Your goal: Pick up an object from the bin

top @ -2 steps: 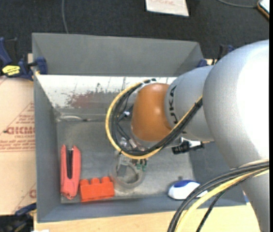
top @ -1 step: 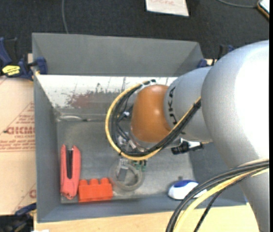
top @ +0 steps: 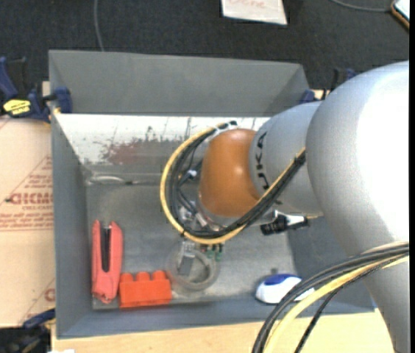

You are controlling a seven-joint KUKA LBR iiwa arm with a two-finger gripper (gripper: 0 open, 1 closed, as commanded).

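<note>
My gripper point(top: 189, 256) hangs low over the bin floor, near the front wall and just below the arm's orange cover. Right beneath it lies a clear, roundish ring-like thing point(top: 197, 275), which its tip seems to meet or nearly meet. An orange-red studded brick point(top: 146, 288) lies a short way to the gripper's left against the front wall. Next to the brick, further left, a pink tool with a black slot point(top: 107, 259) lies lengthwise.
A white and blue thing point(top: 277, 287) rests in the front right corner, partly under the arm's cables. The arm and its cover span the bin's right half and hide the floor there. The back left floor is bare grey metal.
</note>
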